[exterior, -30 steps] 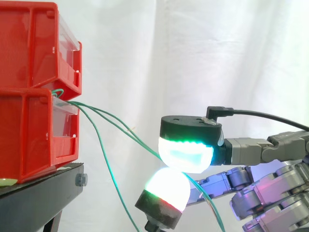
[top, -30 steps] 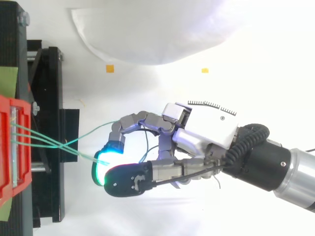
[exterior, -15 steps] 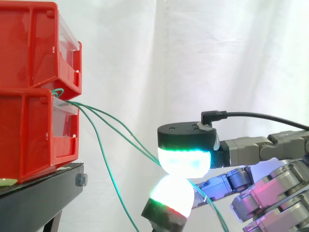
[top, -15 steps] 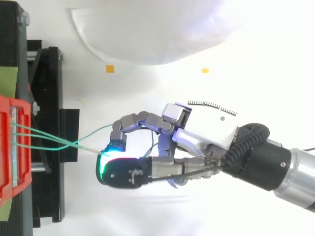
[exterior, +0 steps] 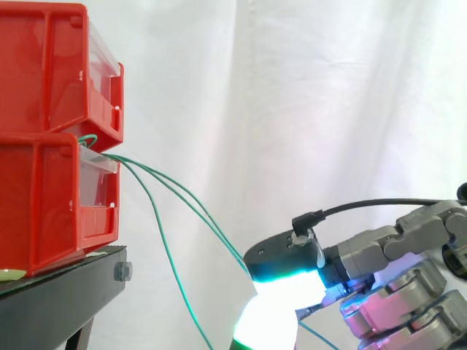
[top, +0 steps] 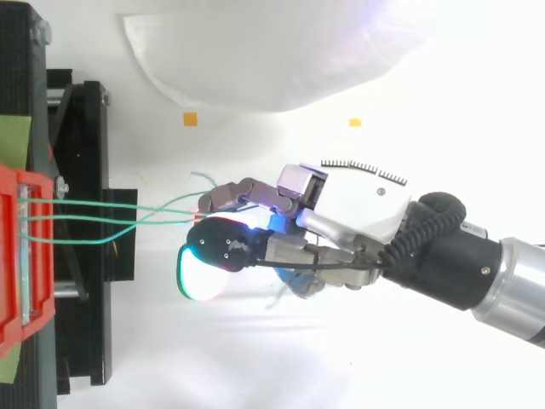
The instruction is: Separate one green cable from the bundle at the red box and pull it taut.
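**Cable gripped at the pads; separation and tension not confirmed**

We find the hand (top: 358, 204) low and off the front of the red box (exterior: 44, 197), well apart from it. Its fingers are curled, and the glowing pads (exterior: 288, 281) are pressed together with green cable nipped between them.

The green cables (exterior: 191, 200) leave the box at the gap between the upper and lower bins. They run out over the edge of the black stand (exterior: 66, 284) and slope down to the hand. From above, three strands cross the stand side by side and converge at the fingers.

Done, in our judgement: the bundle has been reached and a grip taken.

Outstanding:
- Separation. From the side, two strands appear to enter the pinch, while a third strand (exterior: 164, 248) droops clear of it. We cannot tell whether the pads hold one strand or two.
- Tension. The strands to the hand run fairly straight, yet one bows visibly from above, so we do not rate the line as taut.

We put the task at roughly its midpoint, with the pull away from the box left to do.
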`<state>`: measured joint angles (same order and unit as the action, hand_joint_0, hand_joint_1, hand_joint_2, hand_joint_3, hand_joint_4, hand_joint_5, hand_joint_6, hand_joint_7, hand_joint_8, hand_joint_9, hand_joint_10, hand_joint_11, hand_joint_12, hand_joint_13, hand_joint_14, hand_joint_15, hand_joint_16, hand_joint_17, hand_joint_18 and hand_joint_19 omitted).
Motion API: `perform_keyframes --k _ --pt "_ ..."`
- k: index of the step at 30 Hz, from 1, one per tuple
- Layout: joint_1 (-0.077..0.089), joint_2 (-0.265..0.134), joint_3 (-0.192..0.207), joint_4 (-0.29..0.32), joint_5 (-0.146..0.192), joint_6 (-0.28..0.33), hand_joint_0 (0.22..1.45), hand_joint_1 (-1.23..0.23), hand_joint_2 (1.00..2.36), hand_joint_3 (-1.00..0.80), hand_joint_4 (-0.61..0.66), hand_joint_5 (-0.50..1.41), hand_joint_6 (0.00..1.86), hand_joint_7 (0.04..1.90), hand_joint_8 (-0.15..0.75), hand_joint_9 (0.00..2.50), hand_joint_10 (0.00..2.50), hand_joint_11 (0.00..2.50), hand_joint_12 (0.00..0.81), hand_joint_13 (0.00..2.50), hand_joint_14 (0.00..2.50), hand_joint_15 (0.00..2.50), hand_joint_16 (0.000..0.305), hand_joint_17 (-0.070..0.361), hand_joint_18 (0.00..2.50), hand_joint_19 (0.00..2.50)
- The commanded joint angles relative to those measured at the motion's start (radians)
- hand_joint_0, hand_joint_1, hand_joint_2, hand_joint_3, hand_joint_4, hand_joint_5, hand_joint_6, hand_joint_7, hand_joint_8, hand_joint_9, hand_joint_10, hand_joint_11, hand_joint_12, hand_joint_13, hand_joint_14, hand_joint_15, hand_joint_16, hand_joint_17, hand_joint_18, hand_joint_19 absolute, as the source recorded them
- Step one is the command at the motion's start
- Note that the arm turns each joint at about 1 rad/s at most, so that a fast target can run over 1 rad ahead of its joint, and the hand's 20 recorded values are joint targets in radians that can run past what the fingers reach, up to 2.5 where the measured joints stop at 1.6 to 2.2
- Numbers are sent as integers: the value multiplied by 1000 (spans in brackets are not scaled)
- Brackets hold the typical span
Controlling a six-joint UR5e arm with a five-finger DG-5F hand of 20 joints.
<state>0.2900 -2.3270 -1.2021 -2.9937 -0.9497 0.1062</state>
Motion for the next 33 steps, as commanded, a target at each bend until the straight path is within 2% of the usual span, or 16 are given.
perform_keyframes --k 1,2,3,5,7,9,10,11,16,17,19,23,25,30,32,33 --pt "-9 0 10 -2 -11 -86 429 -487 1766 84 266 -147 875 1096 420 1562 1112 1508 498 1560 1238 1187 104 233 1580 913" --pt "-15 0 21 -4 -17 -128 421 -572 1698 70 293 -162 873 1063 426 1502 1161 1484 505 1541 1230 1191 106 238 1577 893" --pt "-19 0 21 -4 -17 -128 422 -619 1632 71 316 -170 870 1041 438 1456 1151 1451 506 1518 1229 1172 106 239 1564 883" --pt "-26 0 45 -7 -37 -207 487 -749 1204 88 345 -195 860 1021 445 1340 1127 1444 510 1478 1209 1183 106 239 1507 884" --pt "-31 0 52 -10 -46 -238 527 -779 1004 58 351 -209 845 1002 438 1276 1070 1469 493 1426 1190 1197 104 233 1438 889" --pt "-35 0 62 -11 -60 -287 506 -788 1015 -99 324 -219 825 1023 395 1226 924 1553 442 1363 1110 1289 95 213 1313 927" --pt "-42 0 72 -11 -70 -319 507 -790 1016 -130 317 -220 817 1036 394 1195 802 1587 434 1348 1090 1300 93 209 1288 928" --pt "-43 0 75 -11 -76 -333 492 -788 1018 -173 286 -221 801 1068 358 1170 679 1686 393 1312 1024 1376 84 190 1209 976" --pt "-49 0 78 -7 -84 -350 454 -793 1014 -284 316 -217 769 1046 377 1160 623 1654 416 1298 1028 1342 88 197 1214 953" --pt "-49 0 78 -7 -83 -350 444 -765 1008 -379 319 -215 768 1032 388 1171 622 1629 429 1303 1037 1324 89 200 1224 947" --pt "-49 0 81 -8 -84 -350 429 -710 1000 -500 284 -183 764 1065 394 1289 584 1692 431 1340 1068 1289 90 202 1249 943" --pt "-49 0 85 -10 -84 -350 401 -566 1000 -500 196 -114 800 1094 374 1568 515 1779 443 1464 1124 1255 91 204 1391 950" --pt "-49 2 87 -10 -83 -350 404 -541 1000 -500 163 -86 815 1103 356 1741 476 1877 449 1531 1119 1297 89 199 1437 977" --pt "-49 2 90 -7 -83 -349 417 -478 1000 -500 80 -24 800 1079 328 1946 332 2026 433 1616 1081 1356 85 191 1533 999" --pt "-49 2 90 -7 -83 -347 383 -293 1000 -500 88 8 766 1045 342 2147 40 2142 455 1693 1047 1374 91 204 1644 977" --pt "-49 0 88 -7 -81 -344 378 -259 1000 -500 103 12 760 1022 342 2182 1 2154 461 1713 1033 1382 91 205 1656 970"
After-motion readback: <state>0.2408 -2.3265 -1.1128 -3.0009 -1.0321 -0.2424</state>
